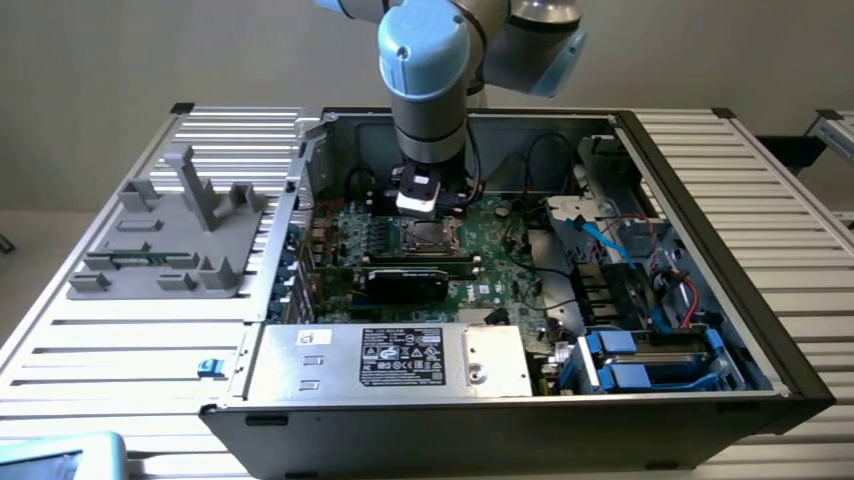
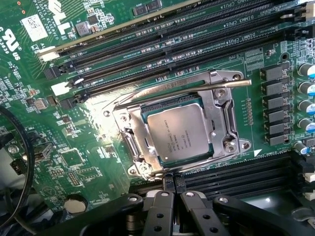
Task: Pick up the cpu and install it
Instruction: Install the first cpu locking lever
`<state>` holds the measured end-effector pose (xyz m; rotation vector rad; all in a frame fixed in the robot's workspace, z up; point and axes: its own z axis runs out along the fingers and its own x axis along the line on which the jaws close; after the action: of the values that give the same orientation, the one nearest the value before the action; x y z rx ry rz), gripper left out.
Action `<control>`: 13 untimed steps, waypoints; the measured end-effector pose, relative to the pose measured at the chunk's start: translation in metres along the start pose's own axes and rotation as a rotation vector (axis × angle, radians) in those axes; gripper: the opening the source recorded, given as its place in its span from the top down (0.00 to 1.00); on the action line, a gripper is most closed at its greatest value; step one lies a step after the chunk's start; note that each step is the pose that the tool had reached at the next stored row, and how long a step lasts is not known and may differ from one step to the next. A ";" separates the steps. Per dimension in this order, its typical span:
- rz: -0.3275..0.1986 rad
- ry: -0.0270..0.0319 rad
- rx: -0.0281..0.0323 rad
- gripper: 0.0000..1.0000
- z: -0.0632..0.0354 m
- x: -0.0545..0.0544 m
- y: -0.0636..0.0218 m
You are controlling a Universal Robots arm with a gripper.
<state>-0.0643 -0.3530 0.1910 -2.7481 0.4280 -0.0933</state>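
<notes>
The chip (image 2: pixel 178 133) lies flat in the socket (image 2: pixel 173 130) on the green motherboard (image 2: pixel 74 108), silvery top up, framed by the socket's metal bracket. It sits directly below the gripper (image 2: pixel 171 184) and just ahead of the fingertips (image 2: pixel 166 183), which are pressed together with nothing between them. In the wrist view the tips hang over the socket's near edge, beside the chip rather than around it; whether they touch the bracket cannot be told.

In the exterior view the gripper (image 1: pixel 419 203) points down at a tilt into the open computer case (image 1: pixel 694 200), hovering over the socket (image 1: pixel 424 238) near the middle of the board. The silver power supply box (image 1: pixel 387 355) with its black label lies well off to the near side of the case, and the grey plastic fixture (image 1: pixel 180 235) stands outside the case on the slatted table (image 1: pixel 134 350).

By the look of it, the placing step is done or nearly so: the chip seems seated square in its recess and the gripper has let go. The thin latch lever (image 2: pixel 216 84) stands loose along the far side of the socket, and the load frame looks unclamped, so the install reads as not yet locked. Any further move here calls for care, since the chip must stay level and unshifted, and the memory slots (image 2: pixel 162 44) beyond the socket leave little room for the closed tips.
</notes>
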 end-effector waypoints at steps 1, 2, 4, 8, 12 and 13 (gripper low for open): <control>0.000 0.0002 0.0001 0.88 -0.0006 0.000 -0.0003; 0.000 0.0001 -0.0003 0.88 -0.0015 0.000 -0.0006; 0.000 0.0000 -0.0002 0.88 -0.0033 0.000 -0.0013; 0.000 -0.0001 -0.0003 0.88 -0.0104 0.000 -0.0040; 0.000 -0.0001 -0.0006 0.88 -0.0210 0.000 -0.0080; 0.000 -0.0001 -0.0014 0.88 -0.0241 0.000 -0.0092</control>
<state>-0.0642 -0.3530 0.2168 -2.7495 0.4282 -0.0928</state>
